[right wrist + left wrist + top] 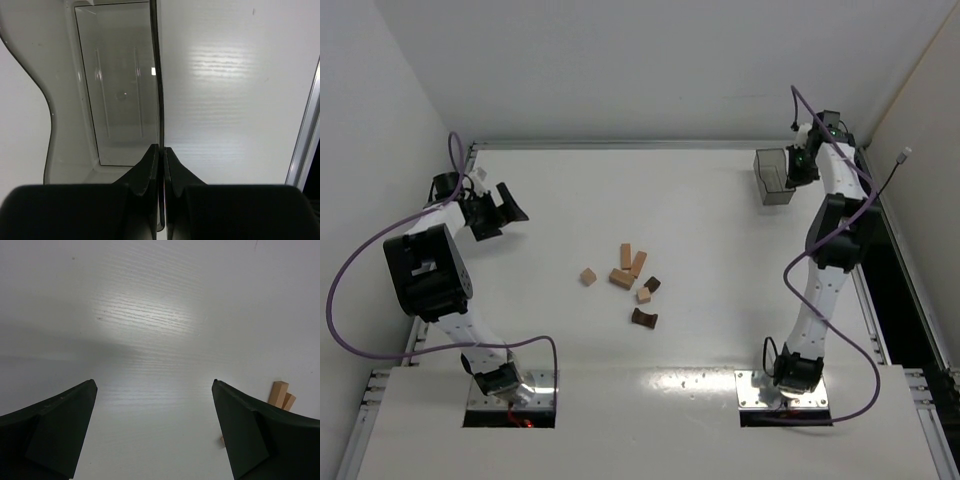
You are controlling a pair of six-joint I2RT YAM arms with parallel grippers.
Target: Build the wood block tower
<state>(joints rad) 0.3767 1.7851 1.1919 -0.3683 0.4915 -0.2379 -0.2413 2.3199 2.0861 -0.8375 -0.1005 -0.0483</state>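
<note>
Left gripper [503,210] hangs at the left side of the table [720,215] with its jaws spread wide, gripping nothing, well apart from the pieces. On my left wrist camera I see white tabletop between the two dark fingers [55,432], and the ends of two tan bars [279,394] poke out past the right one. No tower stands yet: the wood blocks [621,279] lie loose in a small scatter near the middle of the table. Leftmost is a tan cube [588,276] on its own. Next come three tan bars close together, then a second tan cube just beside a dark brown cube [652,284]. A dark arch piece [643,319] sits nearest the arm bases. Right gripper [798,168] is up in the far right corner, clenched on the wall of a clear grey plastic bin [772,180]. My right wrist camera shows its fingers pinching that thin wall from both sides.
</note>
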